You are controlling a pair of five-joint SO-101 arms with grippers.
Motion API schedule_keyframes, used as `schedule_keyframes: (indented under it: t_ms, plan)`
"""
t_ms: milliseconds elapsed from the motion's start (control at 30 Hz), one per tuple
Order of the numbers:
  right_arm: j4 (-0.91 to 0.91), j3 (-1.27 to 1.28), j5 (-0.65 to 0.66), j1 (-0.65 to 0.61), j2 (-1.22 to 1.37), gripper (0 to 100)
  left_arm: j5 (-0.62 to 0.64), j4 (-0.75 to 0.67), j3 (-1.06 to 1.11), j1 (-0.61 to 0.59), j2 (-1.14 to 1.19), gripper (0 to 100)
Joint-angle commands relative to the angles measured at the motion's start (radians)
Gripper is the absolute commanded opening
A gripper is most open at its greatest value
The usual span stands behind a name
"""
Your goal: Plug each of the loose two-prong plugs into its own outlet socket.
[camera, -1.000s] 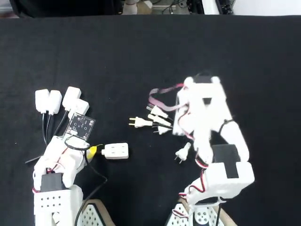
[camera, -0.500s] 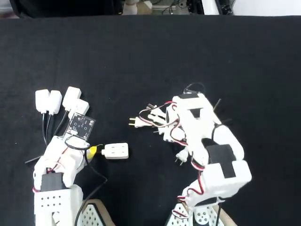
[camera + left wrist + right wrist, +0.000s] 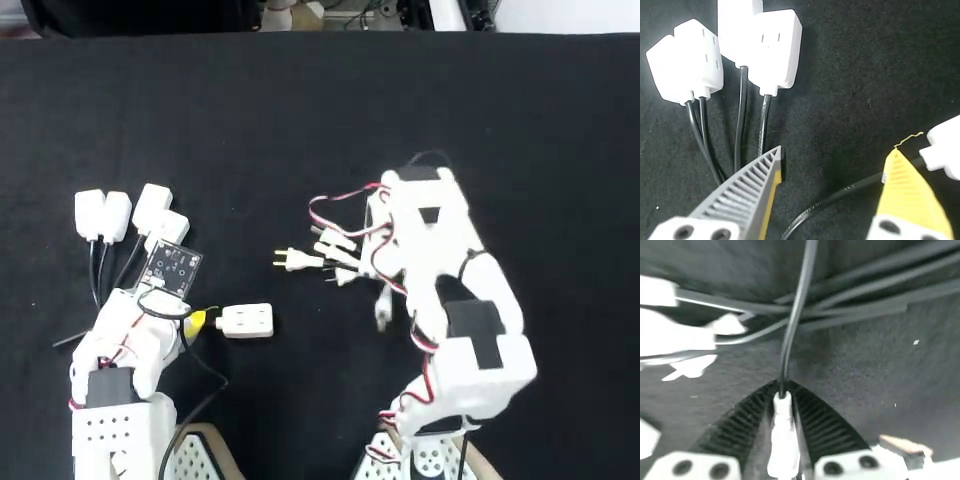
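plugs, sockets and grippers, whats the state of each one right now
right gripper: shut on held plug
held plug: clamped, unplugged
loose plugs: lying unplugged
four sockets: empty
single socket: loose beside left gripper, empty
left gripper: open, holding nothing

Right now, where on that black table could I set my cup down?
The far strip of the table is bare, and so is the patch right of the right arm. It is crowded by the left arm, where corded outlet sockets cluster, and in the middle, where loose plugs and a single socket lie.
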Motion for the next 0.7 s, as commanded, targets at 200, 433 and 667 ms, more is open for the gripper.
schedule_keyframes:
  t_ms: [200,433,667]
  plan:
    - [-0.252,0.117,0.178,0.003,-0.196,1.4,-0.005,0.005,-0.004,0.010,-0.011,32]
    - [-0.393,0.329,0.462,0.009,-0.199,1.5,-0.005,0.005,-0.004,0.010,-0.011,32]
    - [-0.390,0.338,0.878,0.003,-0.205,1.5,-0.005,0.005,-0.004,0.010,-0.011,32]
